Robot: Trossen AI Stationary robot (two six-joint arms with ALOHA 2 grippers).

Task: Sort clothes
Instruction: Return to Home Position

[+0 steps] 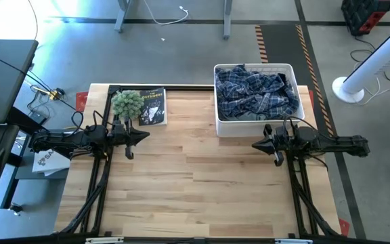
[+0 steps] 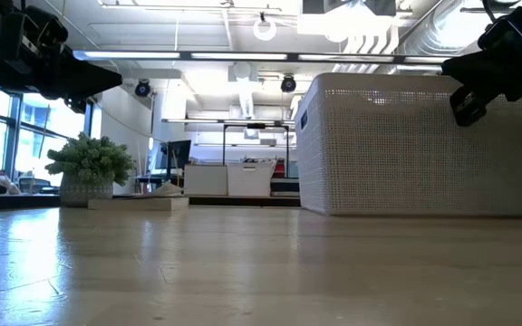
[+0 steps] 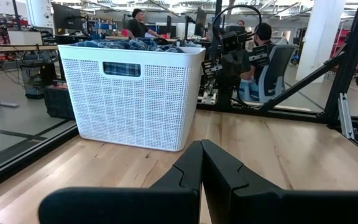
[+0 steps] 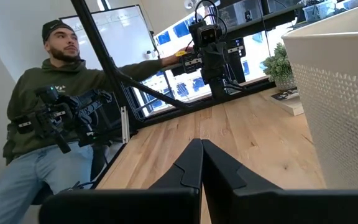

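Observation:
The navy-and-white plaid shirt (image 1: 256, 91) lies on top of the pile inside the white plastic basket (image 1: 296, 71) at the table's far right; it also shows over the rim in the left wrist view (image 3: 135, 45). The white, tan-khaki and grey-blue garments are hidden. My left gripper (image 1: 145, 135) is shut and empty above the table's left part, pointing right. My right gripper (image 1: 256, 144) is shut and empty just near of the basket, pointing left. Their shut fingers show in the left wrist view (image 3: 201, 163) and the right wrist view (image 4: 201, 163).
A green fuzzy plant (image 1: 126, 103) and a dark book (image 1: 152, 107) stand at the table's far left. The bare wooden tabletop (image 1: 202, 183) spreads between and near of the arms. A seated person (image 4: 48, 99) is beyond the table's left side.

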